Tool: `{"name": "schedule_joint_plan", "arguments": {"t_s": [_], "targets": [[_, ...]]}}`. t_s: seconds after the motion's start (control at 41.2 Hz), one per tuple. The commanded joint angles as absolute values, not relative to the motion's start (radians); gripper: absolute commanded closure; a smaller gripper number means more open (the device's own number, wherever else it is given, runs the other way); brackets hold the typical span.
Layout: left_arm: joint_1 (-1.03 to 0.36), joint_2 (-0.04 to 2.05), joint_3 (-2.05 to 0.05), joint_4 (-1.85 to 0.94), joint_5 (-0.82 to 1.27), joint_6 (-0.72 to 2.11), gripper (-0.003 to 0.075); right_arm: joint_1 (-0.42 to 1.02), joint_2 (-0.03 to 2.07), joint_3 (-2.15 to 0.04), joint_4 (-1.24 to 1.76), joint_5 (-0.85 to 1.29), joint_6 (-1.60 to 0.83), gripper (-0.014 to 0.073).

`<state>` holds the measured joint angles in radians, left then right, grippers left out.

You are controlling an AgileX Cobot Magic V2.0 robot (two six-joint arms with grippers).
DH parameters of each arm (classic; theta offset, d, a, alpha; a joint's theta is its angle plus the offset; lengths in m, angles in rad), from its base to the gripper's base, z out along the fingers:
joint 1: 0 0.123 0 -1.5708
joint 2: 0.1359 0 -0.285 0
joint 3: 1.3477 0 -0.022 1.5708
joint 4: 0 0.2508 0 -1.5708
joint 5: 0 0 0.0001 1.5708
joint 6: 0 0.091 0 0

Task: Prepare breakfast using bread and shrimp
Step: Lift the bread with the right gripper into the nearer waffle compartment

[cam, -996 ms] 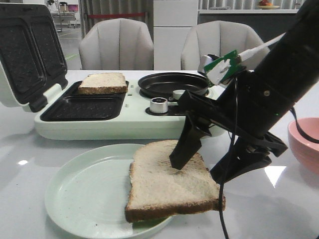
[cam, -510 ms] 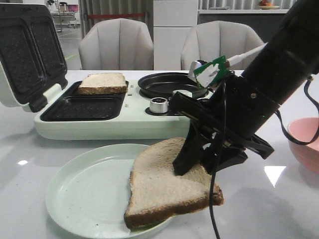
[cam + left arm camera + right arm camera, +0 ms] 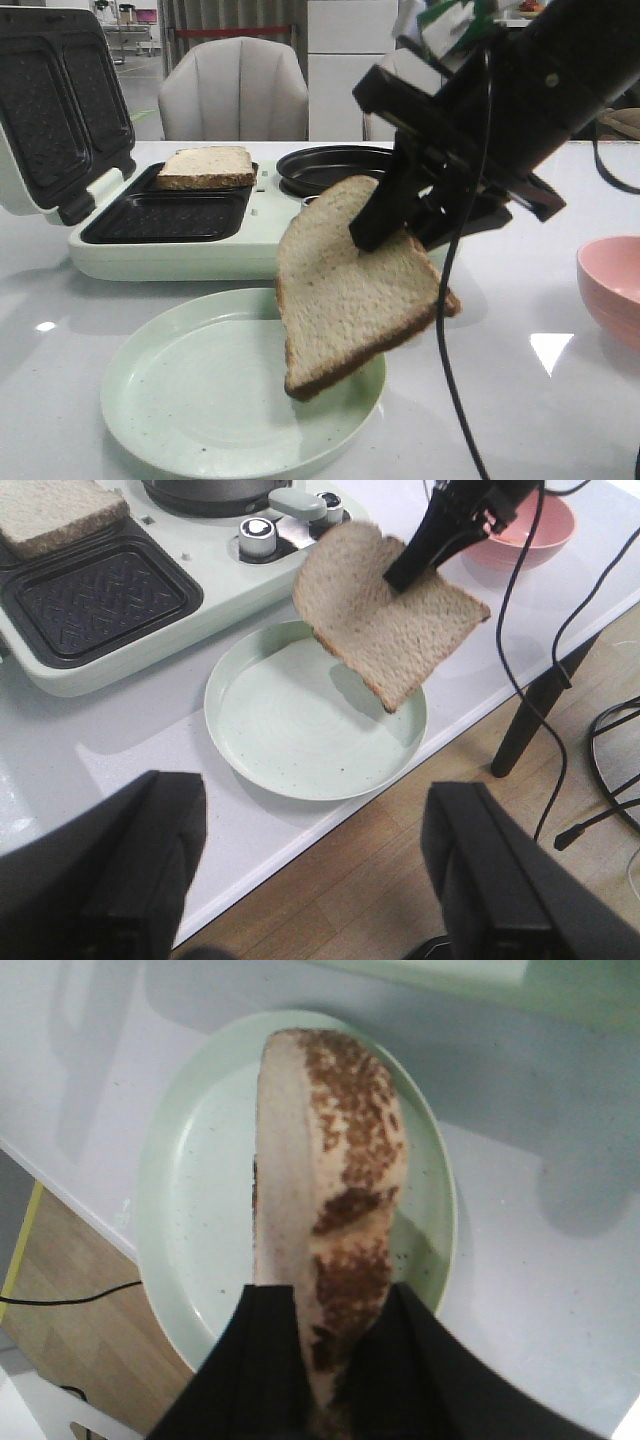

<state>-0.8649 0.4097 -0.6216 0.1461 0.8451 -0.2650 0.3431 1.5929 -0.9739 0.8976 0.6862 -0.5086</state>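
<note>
My right black end effector [image 3: 400, 222] is closed tight on a square slice of pale bread with a dark brown crust [image 3: 350, 285]. The slice hangs tilted in the air in the middle of the front view, not touching anything. Under it, at the bottom of that view, sits a round pale green plate [image 3: 180, 400] on the shiny white desk [image 3: 520, 400].

In the right wrist view, my two black fingers [image 3: 265, 1360] pinch the slice [image 3: 325, 1210] from both sides.

My left black end effector [image 3: 310, 880] is open, with its two fingers wide apart and nothing between them.

A second slice of bread [image 3: 206, 166] lies in the back slot of the pale green sandwich maker [image 3: 200, 250], in the upper left of the front view. A pink bowl [image 3: 612, 285] sits at the right edge.

I cannot see the shrimp.
</note>
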Motion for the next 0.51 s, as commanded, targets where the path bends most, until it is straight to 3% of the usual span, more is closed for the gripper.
{"name": "schedule_joint_plan", "arguments": {"t_s": [0.0, 0.219, 0.486], "targets": [[-0.873, 0.414, -0.647, 0.147, 0.765, -0.268, 0.0213, 0.346, 1.518, -1.027, 0.999, 0.663, -0.526, 0.0587], [-0.873, 0.414, -0.647, 0.147, 0.765, -0.268, 0.0213, 0.440, 1.578, -1.176, 1.103, 0.550, -0.590, 0.0587], [-0.873, 0.414, -0.647, 0.147, 0.763, -0.268, 0.0213, 0.515, 1.830, -1.484, 1.128, 0.520, -0.591, 0.0587]]}}
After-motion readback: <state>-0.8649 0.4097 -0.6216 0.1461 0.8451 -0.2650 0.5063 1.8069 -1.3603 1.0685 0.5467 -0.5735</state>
